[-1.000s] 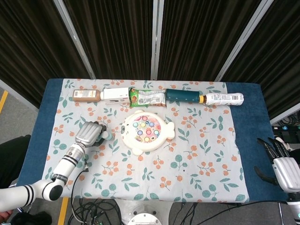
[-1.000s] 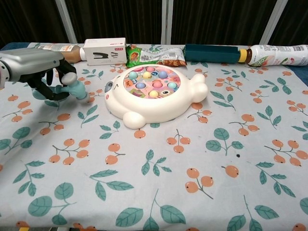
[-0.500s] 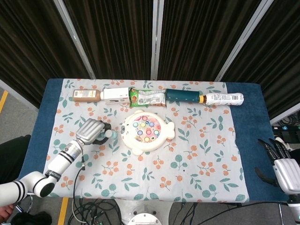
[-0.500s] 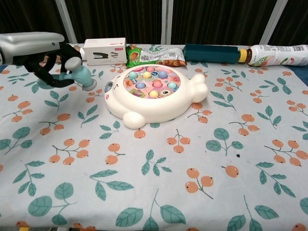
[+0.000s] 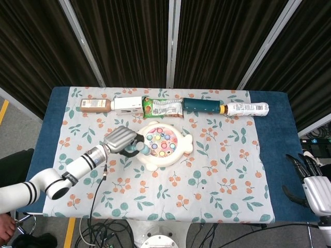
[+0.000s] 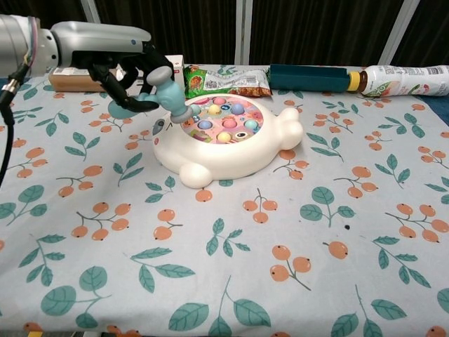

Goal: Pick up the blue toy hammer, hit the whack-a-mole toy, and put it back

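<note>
Table: floral cloth [image 6: 295, 267], dark curtains behind.
Whack-a-mole toy [image 6: 226, 139]: pastel pegs sit in its round top.
Left hand [image 6: 126, 67]: fingers wrapped around blue toy hammer [image 6: 163, 98], head at toy's left edge.
Right hand [image 5: 315, 186]: head view only, fingers spread, holding nothing.

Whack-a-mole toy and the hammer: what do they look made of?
Whack-a-mole toy: probably hard molded plastic, going by its glossy cream shell, rounded seamless edges and pastel pegs. Blue toy hammer, held by the left hand: likely plastic too, smooth and matte; hard or soft I cannot tell.
</note>
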